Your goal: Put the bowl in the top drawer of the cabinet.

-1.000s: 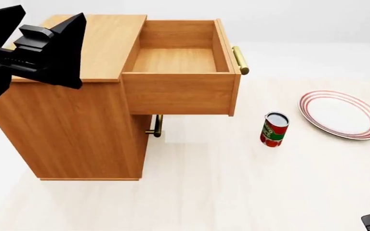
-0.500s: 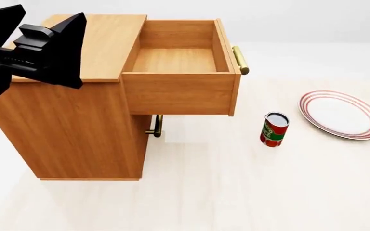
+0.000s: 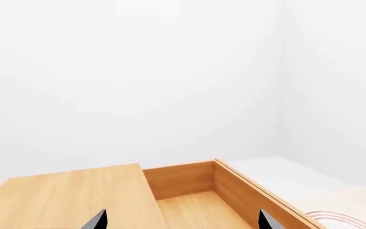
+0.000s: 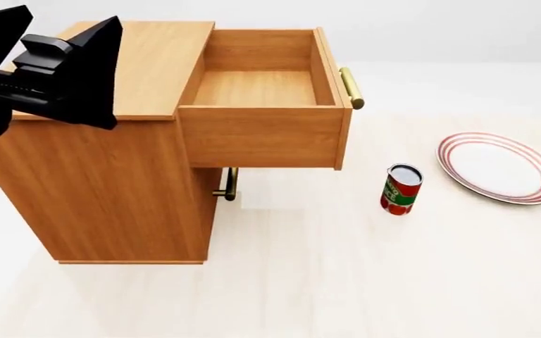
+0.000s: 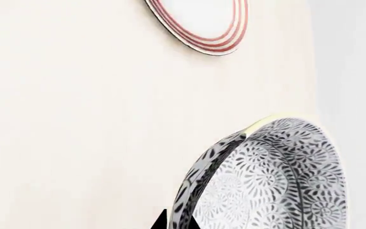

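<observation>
Right wrist view shows us the bowl (image 5: 266, 181) tipped on edge against our right claw (image 5: 172, 223), grip unconfirmed, out of the head view somewhere past 4 o'clock, while the left claw (image 4: 59, 70) hovers wide at 10 o'clock and the top drawer (image 4: 261, 88) waits open for carrying it over.

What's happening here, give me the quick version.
A two-armed robot is set to put a bowl away. The cabinet's top drawer is pulled open and empty. The left gripper hovers over the cabinet top. The patterned bowl fills the right wrist view, near the right gripper. A plate and can sit nearby.
</observation>
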{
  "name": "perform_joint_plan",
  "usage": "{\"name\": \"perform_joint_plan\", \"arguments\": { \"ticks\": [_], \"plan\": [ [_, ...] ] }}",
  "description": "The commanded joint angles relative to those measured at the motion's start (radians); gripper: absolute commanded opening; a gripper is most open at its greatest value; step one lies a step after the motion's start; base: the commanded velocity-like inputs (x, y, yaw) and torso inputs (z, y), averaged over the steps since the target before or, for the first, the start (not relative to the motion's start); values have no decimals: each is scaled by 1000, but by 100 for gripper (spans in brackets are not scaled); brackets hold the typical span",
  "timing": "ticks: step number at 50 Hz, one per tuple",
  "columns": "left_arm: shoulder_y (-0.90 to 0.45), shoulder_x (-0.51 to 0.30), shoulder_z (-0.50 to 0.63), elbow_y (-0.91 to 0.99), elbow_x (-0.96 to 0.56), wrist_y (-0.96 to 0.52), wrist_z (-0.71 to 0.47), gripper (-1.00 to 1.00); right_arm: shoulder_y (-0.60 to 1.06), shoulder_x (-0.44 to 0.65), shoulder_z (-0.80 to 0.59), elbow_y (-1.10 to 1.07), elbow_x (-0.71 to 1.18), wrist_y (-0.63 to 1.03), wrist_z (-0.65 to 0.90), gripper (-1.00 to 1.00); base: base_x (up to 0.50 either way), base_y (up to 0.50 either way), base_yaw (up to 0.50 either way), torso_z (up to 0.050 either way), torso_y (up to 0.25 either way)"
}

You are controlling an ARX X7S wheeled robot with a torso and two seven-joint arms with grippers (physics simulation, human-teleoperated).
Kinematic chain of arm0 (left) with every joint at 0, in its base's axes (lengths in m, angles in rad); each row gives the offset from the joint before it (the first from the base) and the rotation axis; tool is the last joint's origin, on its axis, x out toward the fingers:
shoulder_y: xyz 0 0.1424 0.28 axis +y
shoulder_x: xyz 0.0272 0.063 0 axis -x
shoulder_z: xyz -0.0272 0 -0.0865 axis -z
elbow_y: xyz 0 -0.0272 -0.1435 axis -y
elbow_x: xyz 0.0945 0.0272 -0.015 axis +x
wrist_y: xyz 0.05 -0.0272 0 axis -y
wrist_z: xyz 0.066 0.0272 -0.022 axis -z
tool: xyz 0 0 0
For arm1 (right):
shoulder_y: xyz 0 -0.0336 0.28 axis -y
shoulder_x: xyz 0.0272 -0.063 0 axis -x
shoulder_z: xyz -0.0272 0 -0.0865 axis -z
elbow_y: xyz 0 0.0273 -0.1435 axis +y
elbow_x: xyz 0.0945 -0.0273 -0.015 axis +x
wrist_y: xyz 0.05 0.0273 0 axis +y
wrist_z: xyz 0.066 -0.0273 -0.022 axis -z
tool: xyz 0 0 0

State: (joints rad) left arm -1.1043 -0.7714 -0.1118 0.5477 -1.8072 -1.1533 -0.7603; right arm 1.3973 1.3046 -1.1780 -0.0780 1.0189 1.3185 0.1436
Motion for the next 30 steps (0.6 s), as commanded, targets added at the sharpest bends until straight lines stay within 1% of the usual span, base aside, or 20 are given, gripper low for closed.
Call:
{"name": "perform_joint_plan", "arguments": {
  "ticks": [1, 6, 9, 14, 22, 27, 30],
  "plan": [
    [8, -15, -9, 12, -17, 13, -16, 100, 375, -149, -113, -33, -297, 134, -325, -100, 0, 0, 0, 0, 0],
    [12, -21, -15, 15, -18, 17, -19, 100, 442, -306, -182, 90, -372, 101, -397, -100, 0, 0, 0, 0, 0],
    [12, -24, -16, 16, -18, 19, -19, 100, 468, -372, -226, 160, -409, 59, -443, -100, 0, 0, 0, 0, 0],
    [21, -39, -27, 21, -29, 25, -33, 100, 523, -470, -291, 302, -472, -60, -552, -100, 0, 0, 0, 0, 0],
    [36, -63, -41, 37, -52, 37, -68, 100, 591, -627, -374, 605, -576, -290, -722, -100, 0, 0, 0, 0, 1],
    [25, -70, -33, 36, -57, 39, -81, 100, 616, -766, -409, 901, -639, -504, -840, -100, 0, 0, 0, 0, 0],
    [18, -76, -28, 36, -66, 41, -92, 100, 632, -869, -415, 1134, -667, -673, -917, -100, 0, 0, 0, 0, 0]
  ]
}}
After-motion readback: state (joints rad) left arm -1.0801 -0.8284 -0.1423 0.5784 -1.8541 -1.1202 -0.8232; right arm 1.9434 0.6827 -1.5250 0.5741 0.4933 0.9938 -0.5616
